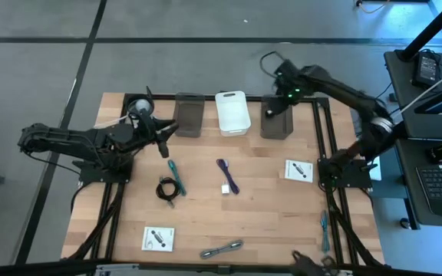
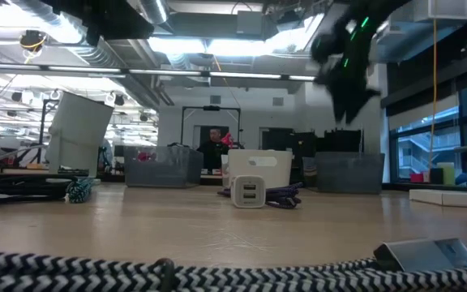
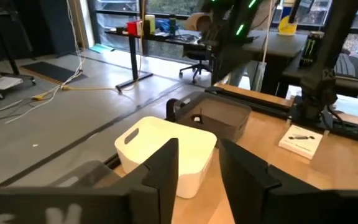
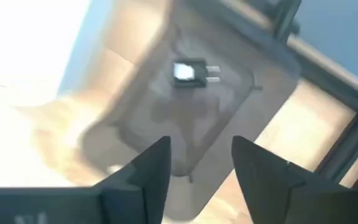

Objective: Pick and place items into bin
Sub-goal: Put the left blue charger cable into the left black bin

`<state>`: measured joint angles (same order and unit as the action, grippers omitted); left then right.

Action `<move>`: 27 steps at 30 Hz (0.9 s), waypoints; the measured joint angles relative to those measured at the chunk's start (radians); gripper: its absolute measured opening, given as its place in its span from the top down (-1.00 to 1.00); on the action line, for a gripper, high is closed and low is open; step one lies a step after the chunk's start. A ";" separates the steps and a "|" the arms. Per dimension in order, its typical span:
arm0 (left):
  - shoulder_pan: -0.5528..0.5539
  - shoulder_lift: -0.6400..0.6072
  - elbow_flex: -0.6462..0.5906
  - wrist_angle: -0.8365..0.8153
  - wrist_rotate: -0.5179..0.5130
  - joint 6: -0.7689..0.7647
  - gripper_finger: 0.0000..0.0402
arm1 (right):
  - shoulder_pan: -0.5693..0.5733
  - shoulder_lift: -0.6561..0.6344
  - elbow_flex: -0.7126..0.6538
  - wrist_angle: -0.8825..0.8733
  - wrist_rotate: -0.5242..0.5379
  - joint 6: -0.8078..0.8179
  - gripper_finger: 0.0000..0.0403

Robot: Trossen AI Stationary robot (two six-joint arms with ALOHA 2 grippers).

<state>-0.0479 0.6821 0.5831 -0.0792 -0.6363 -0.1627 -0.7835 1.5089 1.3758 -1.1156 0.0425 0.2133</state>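
From above, the right gripper [image 1: 276,98] hangs over the grey bin [image 1: 277,120] at one o'clock on the table [image 1: 267,218], beside the white bin [image 1: 232,112] at twelve; the left gripper [image 1: 165,138] sits at ten o'clock, above the teal tool [image 1: 172,169], coiled black cable [image 1: 169,188] and purple strap [image 1: 228,175]. Level view: a white cube [image 2: 249,191] stands mid-table. Left wrist: fingers [image 3: 166,168] slightly apart, empty. Right wrist: fingers [image 4: 154,167] apart, a small adapter [image 4: 190,72] lying in the bin below.
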 joint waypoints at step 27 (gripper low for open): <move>-0.002 0.414 0.487 -0.787 0.015 -0.205 0.45 | 0.885 -0.705 -0.782 0.857 0.132 0.634 0.98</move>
<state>-0.0498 1.0959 1.0698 -0.8664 -0.6213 -0.3678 0.1016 0.8041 0.5934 -0.2586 0.1746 0.8471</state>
